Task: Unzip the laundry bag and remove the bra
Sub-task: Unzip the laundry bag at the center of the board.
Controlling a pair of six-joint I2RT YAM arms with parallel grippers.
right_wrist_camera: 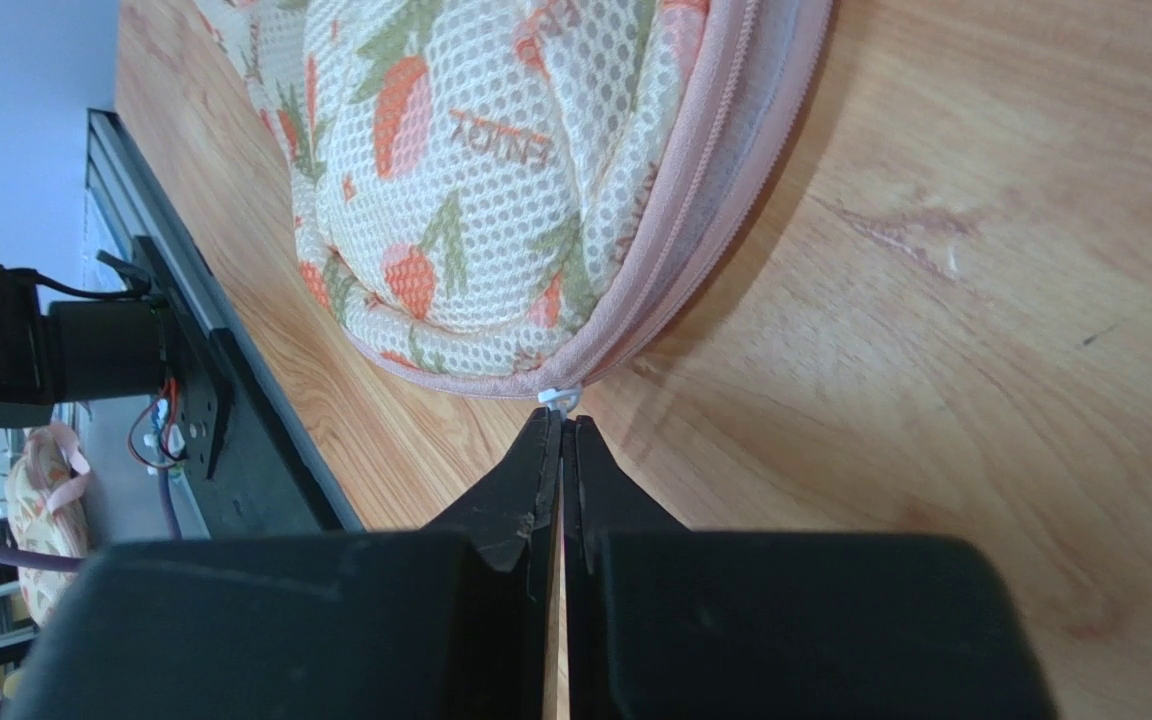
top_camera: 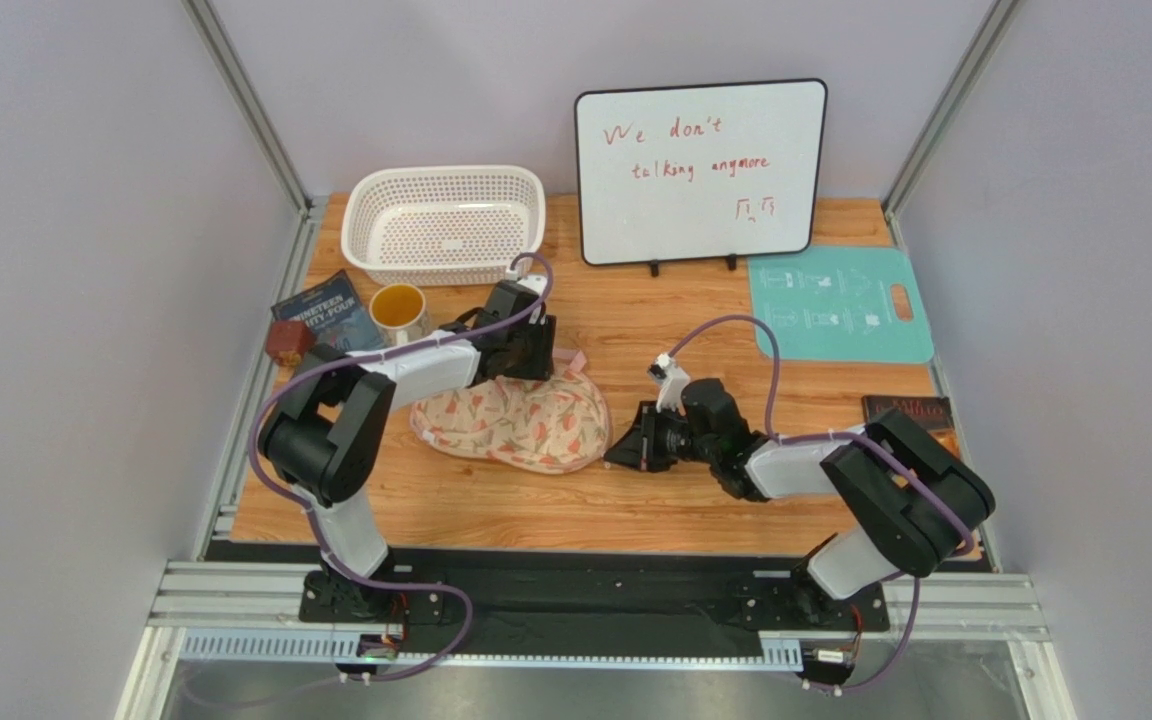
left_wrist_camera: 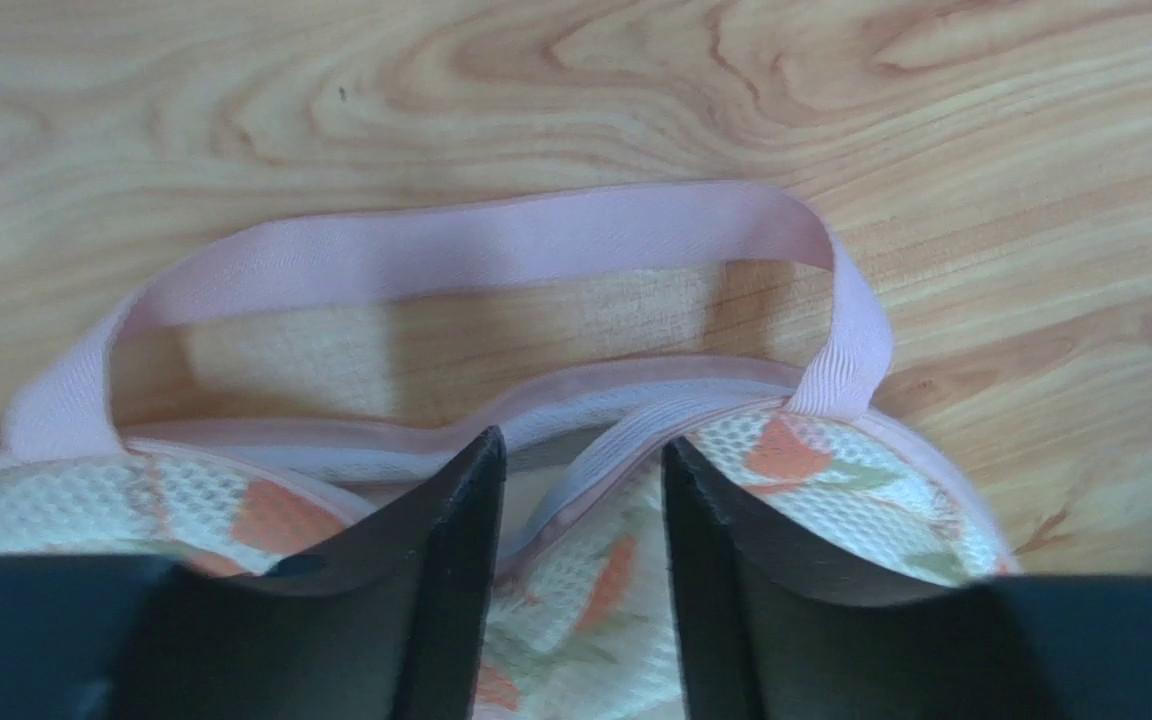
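Jaws of left gripper [left_wrist_camera: 582, 450] parted, straddling the pink zipper trim [left_wrist_camera: 657, 393] of the laundry bag [top_camera: 515, 423], just below its strap loop [left_wrist_camera: 507, 240]. Right gripper [right_wrist_camera: 561, 423] closed, tips at a white tab [right_wrist_camera: 558, 398] on the bag's right end; pinched or not, cannot tell. Bag lies centre-left in the top view. Bare wood runs along the bottom edge. Basket [top_camera: 443, 222] and mug [top_camera: 399, 311] sit upper left.

Pale lilac walls [top_camera: 71, 225], aluminium corner posts [top_camera: 247, 102], light wood-grain tabletop [top_camera: 537, 503], slotted metal rail [top_camera: 229, 597] at near edge
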